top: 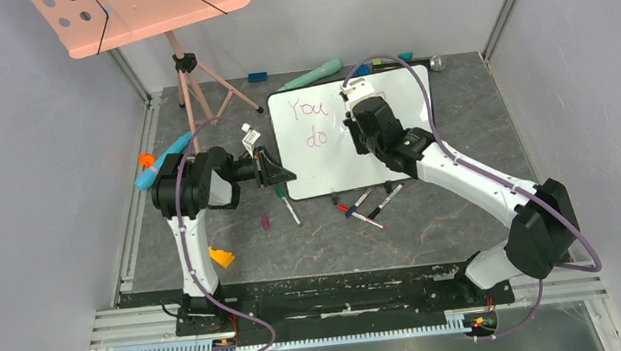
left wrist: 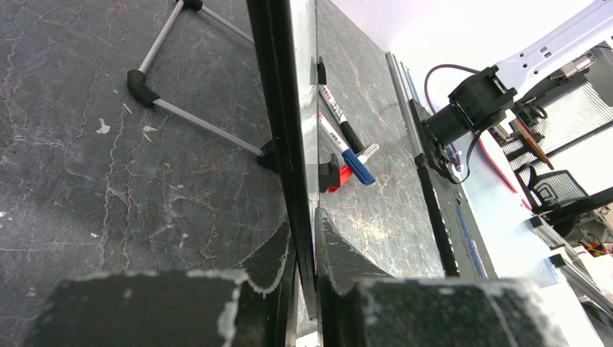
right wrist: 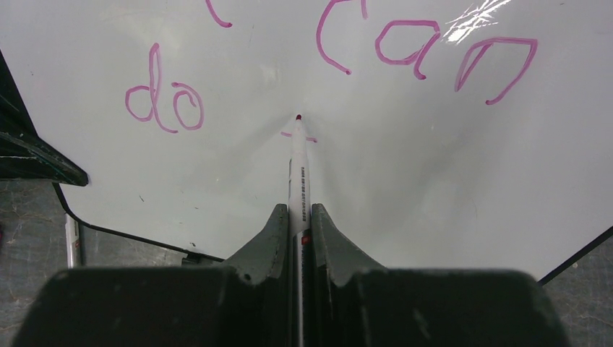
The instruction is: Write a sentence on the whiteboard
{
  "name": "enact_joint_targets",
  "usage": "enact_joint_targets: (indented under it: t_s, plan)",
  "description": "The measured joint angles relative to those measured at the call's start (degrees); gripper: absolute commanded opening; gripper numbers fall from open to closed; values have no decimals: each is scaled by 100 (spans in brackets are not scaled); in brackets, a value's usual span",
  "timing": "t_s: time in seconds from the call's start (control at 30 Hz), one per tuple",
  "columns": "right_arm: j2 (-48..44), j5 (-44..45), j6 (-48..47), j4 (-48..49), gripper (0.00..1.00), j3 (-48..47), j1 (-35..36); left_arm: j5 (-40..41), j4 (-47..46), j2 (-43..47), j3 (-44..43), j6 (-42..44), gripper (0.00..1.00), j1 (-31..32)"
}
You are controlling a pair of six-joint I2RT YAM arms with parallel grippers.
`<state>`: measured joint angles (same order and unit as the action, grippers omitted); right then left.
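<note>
The whiteboard [top: 409, 148] lies at the table's middle, white with a dark frame. Magenta writing on it [top: 312, 121] reads "You" above "do"; the right wrist view [right wrist: 405, 50] shows "can" and "do" [right wrist: 165, 101], with a short fresh stroke at the pen tip. My left gripper [top: 288, 176] is shut on the whiteboard's left edge, seen edge-on in the left wrist view [left wrist: 289, 144]. My right gripper [top: 359, 111] is over the board, shut on a white red-tipped marker [right wrist: 298, 170] whose tip touches the board.
Several loose markers [top: 368, 204] lie just in front of the board, also in the left wrist view [left wrist: 347, 155]. A green-capped marker [top: 286, 202] lies near my left gripper. A pink perforated board on a tripod [top: 146, 10] stands back left. Small items line the back wall.
</note>
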<state>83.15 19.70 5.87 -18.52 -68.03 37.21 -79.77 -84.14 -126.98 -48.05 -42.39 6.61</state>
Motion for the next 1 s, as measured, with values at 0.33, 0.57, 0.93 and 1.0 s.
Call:
enact_joint_targets:
  t_s: [0.33,0.57,0.93,1.0]
  plan:
    - [146,127,-13,-2,0,-105,-72,0,0,0,0,0,2,0]
    - [208,136,-13,2,0,-164,-87,2,2,-2,0,-2,2,0]
    - [15,57,13,101,0,240,-85,7,2,-7,0,-7,2,0]
    - [-46,17,28,92,0,352,-85,7,2,-7,0,-7,2,0]
